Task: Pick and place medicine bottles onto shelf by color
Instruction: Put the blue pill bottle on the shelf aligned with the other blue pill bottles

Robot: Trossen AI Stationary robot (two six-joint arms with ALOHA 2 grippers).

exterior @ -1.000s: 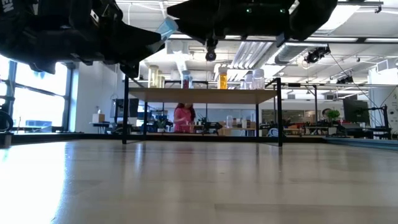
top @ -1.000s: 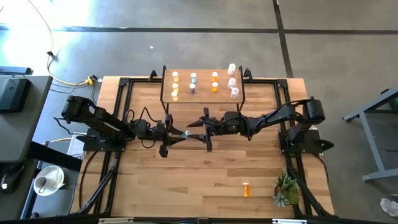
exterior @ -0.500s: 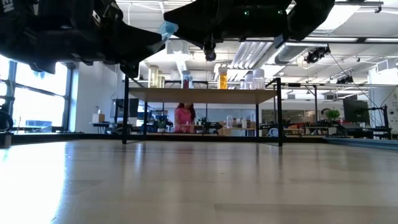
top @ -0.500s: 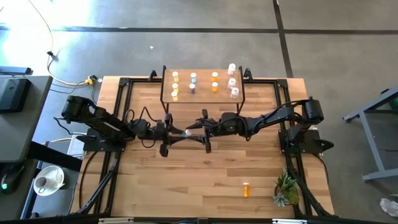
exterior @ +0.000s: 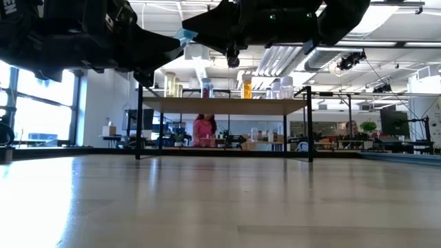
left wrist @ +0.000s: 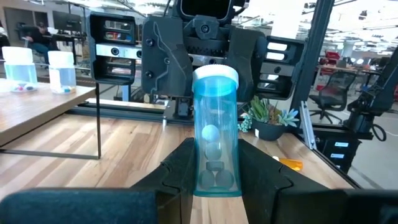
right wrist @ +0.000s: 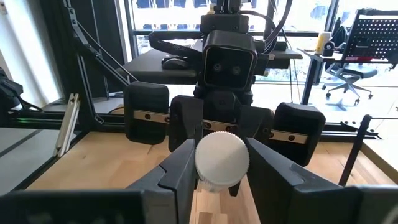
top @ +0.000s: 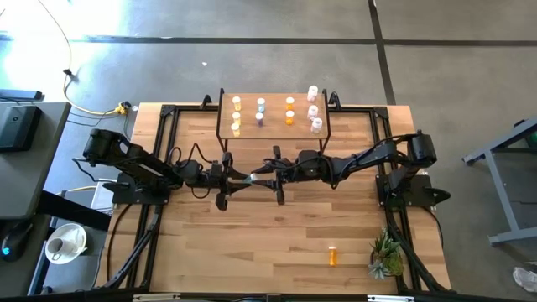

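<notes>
My left gripper [top: 241, 178] is shut on a light blue medicine bottle [left wrist: 216, 134] with a white cap, held in the air above the table's middle. The cap [right wrist: 222, 157] points at my right gripper [top: 263, 174], which faces it from the table's right. In the right wrist view that gripper's fingers [right wrist: 180, 168] stand close on either side of the cap with a gap still between them. The shelf [top: 274, 99] stands at the table's far edge with several orange, pale, blue and pink bottles upright on it. One orange bottle [top: 332, 255] lies on the table at the near right. My left gripper pinches the bottle's lower body, near its base [left wrist: 214, 180], between its two fingers. The fingers [left wrist: 180, 171] come level from the table's left and lie along the bottle. The bottle juts out beyond the fingertips, cap end away, lifted clear of the table. My right gripper has its fingers close beside the cap [right wrist: 222, 157]; I cannot tell whether they touch it.
A small potted plant [top: 386, 256] stands at the table's near right corner, beside the lying orange bottle. The shelf's black legs [exterior: 140, 124] stand on the far part of the table. Bare wood lies below both arms and toward the near edge.
My right gripper's fingers have come in around the bottle's cap end, and the gap between them has narrowed. My left gripper and the blue bottle have kept still.
</notes>
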